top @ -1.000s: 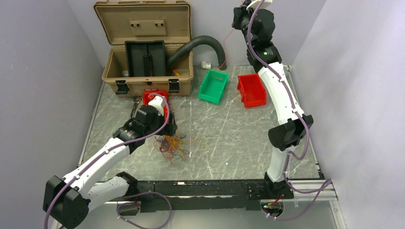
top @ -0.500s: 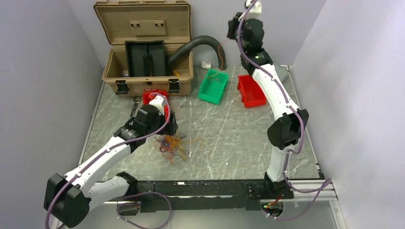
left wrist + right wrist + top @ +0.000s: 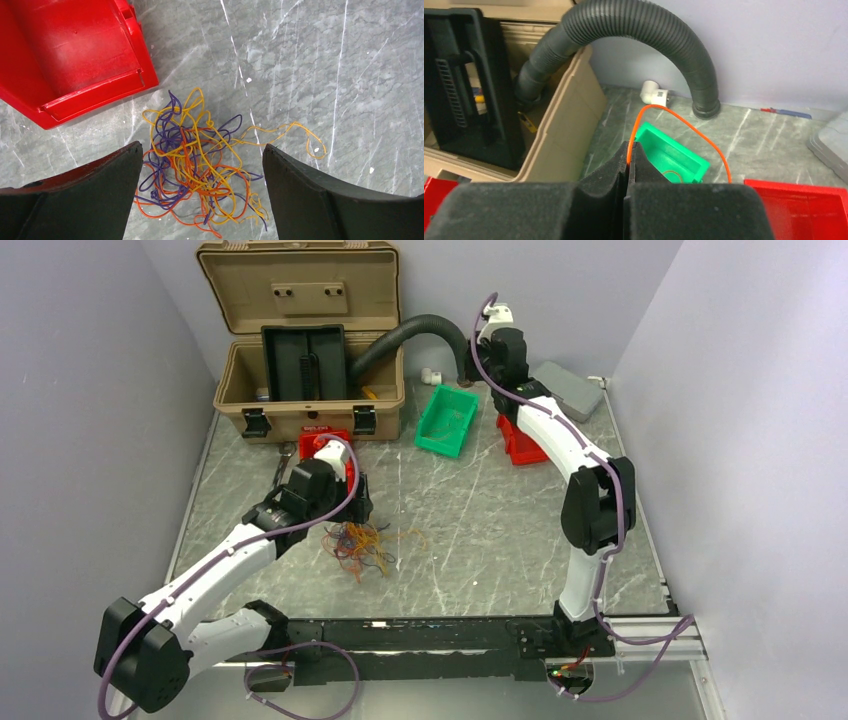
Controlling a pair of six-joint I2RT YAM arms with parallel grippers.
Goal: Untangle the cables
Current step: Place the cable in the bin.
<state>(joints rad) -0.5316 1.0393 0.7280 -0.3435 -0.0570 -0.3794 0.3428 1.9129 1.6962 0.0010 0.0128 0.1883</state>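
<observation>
- At the right pincer (image 3: 629,150): pressed fully shut, pads flat together, nipping one orange cable (image 3: 684,122).
- Held high over the back of the surface (image 3: 350,75), presumably to keep that single strand clear of the others on its way to a bin. Arching up from the pads in a free loop, then dropping out of sight behind the pincer on the right.
- Just below and beyond: the green bin (image 3: 674,155), with a small loop of wire on its floor, so probably the drop-off for freed strands. Beside it a second red bin (image 3: 804,200). Behind, the hose (image 3: 649,25) curving into the open toolbox (image 3: 569,110).
- At the left pincer (image 3: 200,150): spread wide and gripping nothing. Poised straight above the tangle (image 3: 190,165), a finger on either side, placed by the look of it to come down for the next strand.
- As for the tangle: lying on the surface just beside the red bin (image 3: 75,60), apparently not touching it.
- Made up of hair-thin purple, orange and yellow strands looped through each other in a loose knot, densest in the middle. One yellow-orange loop trailing out to the right.
- In all likelihood limp and springy, and apt to drag neighbours along when one is pulled.
</observation>
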